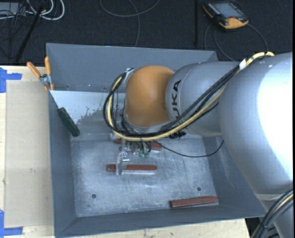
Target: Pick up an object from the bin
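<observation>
- Even light from above falls on the grey bin (pixel 63 182), its floor pale from the left wall to the front edge.
- A bright wedge lies across the far wall at the far-left corner; the wall above it is darker.
- The arm (pixel 257 118) glares white along its silver casing, and its orange cover (pixel 145 95) carries a soft sheen.
- Shade pools under the arm by the far wall; the pincer (pixel 121 166) catches a glint.

One cam, high over the grey metal bin (pixel 88 182), tilted from one side, fairly near; arm (pixel 252 118) fills view's right.
</observation>
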Available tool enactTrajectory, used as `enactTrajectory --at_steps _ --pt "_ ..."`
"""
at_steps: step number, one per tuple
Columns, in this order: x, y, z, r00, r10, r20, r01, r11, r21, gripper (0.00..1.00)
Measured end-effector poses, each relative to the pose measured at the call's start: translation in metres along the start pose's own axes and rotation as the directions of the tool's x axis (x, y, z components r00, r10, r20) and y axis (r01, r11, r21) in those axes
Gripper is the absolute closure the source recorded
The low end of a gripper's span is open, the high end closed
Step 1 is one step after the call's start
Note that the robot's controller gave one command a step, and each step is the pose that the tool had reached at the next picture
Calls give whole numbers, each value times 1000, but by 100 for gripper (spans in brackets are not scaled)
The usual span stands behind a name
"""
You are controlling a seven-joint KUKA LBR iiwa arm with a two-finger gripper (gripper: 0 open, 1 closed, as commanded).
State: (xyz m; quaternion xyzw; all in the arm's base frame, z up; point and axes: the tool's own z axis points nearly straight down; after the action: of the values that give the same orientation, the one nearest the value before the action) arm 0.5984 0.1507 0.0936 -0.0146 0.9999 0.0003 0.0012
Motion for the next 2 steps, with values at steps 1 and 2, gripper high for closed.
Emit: enactTrajectory --at_steps 1,2 --pt "3 -13 12 1000 23 -3 -23 1000 -1 0" --pt "18 -48 -3 999 -33 -4 33 999 0 0"
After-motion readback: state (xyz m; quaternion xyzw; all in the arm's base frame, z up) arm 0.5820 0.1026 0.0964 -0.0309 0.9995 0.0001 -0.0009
